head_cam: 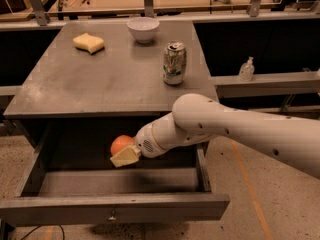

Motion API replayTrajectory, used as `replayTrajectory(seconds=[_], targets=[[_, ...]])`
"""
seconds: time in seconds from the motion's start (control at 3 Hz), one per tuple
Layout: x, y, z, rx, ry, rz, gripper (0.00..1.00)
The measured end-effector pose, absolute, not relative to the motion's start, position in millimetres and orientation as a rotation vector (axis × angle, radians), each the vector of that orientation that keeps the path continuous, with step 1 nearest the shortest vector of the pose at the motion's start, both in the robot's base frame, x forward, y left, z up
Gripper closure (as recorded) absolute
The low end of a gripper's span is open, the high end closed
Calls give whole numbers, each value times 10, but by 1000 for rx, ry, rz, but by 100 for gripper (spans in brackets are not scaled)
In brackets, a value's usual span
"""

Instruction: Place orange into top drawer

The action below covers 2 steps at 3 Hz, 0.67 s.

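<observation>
I'm gripping the orange in my pincer, holding it over the open top drawer, just below the table's front edge.

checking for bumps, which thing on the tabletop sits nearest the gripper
The soda can; bowl and sponge sit farther back. The gripper holds the orange over the open drawer.

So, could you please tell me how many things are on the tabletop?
3: a sponge back left, a bowl back centre, a can on the right. None looks hidden. The gripper holds the orange above the open drawer.
</observation>
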State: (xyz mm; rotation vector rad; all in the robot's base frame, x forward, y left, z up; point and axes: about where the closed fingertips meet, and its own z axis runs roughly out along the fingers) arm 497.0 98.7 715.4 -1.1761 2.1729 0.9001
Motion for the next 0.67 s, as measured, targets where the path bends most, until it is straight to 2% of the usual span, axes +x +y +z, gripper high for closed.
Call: replayTrajectory(seconds=[0.67], targets=[[4875,962,6764,-1158,2271,802,38]])
